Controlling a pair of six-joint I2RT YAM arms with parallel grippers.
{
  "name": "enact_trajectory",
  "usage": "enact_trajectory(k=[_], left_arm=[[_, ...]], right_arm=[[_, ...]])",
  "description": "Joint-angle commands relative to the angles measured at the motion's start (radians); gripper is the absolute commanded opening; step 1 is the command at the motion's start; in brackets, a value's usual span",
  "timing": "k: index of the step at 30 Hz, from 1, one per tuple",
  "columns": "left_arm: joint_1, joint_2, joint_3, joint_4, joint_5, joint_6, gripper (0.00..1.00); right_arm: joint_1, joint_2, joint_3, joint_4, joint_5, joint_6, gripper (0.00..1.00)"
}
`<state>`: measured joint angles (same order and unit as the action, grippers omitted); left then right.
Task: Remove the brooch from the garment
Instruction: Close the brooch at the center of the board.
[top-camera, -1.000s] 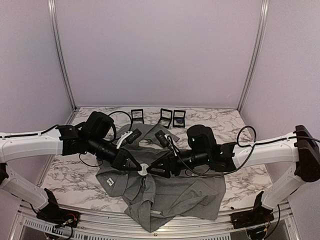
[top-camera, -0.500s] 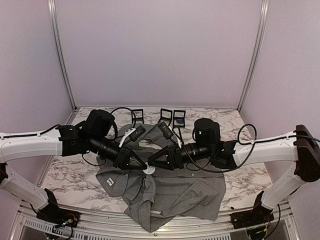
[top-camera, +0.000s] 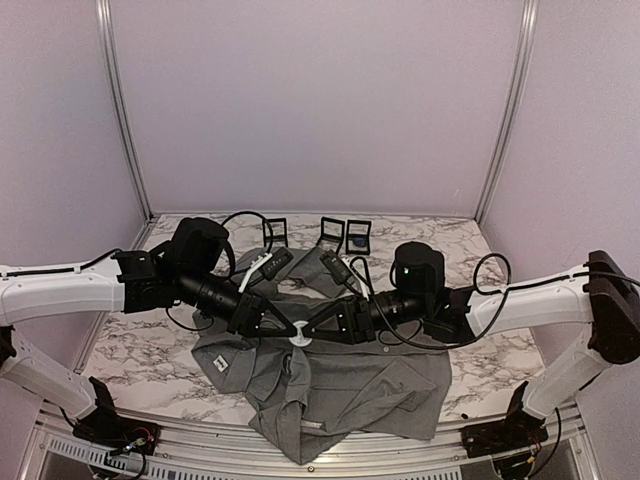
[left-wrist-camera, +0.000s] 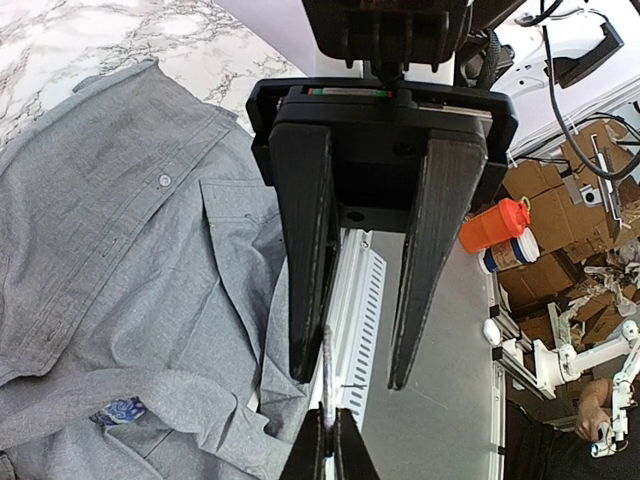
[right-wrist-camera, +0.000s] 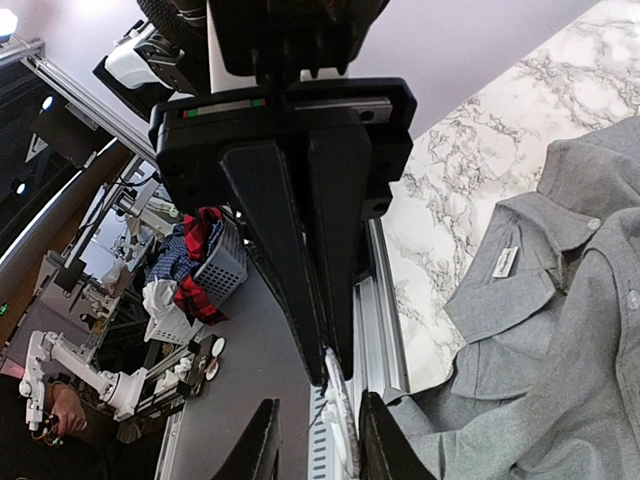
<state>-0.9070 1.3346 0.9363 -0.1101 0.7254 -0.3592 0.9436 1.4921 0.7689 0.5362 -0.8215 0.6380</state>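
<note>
The left gripper (left-wrist-camera: 327, 445) is clenched on the brooch (top-camera: 297, 339), a thin white ring that both wrist views show edge-on, pinched at the very fingertips. The right gripper (right-wrist-camera: 320, 405) meets it tip to tip. Its jaws are released and stand on either side of the ring's free edge, with a gap showing on only one side. The shirt (top-camera: 350, 385) lies rumpled on the table (top-camera: 130, 350) beneath both sets of jaws, with its collar and label back under the left arm.
</note>
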Motion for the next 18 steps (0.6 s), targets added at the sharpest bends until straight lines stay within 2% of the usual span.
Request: enact_trajectory(k=[1,18], left_arm=[[-0.007,-0.023,0.002,0.021,0.02,-0.003,0.0],[-0.01,-0.023,0.0,0.032,0.023,-0.009,0.0]], right_arm=[[-0.009,0.011,0.0,0.064,-0.033,0.032,0.23],[-0.009,0.031,-0.001,0.088,-0.046,0.048,0.14]])
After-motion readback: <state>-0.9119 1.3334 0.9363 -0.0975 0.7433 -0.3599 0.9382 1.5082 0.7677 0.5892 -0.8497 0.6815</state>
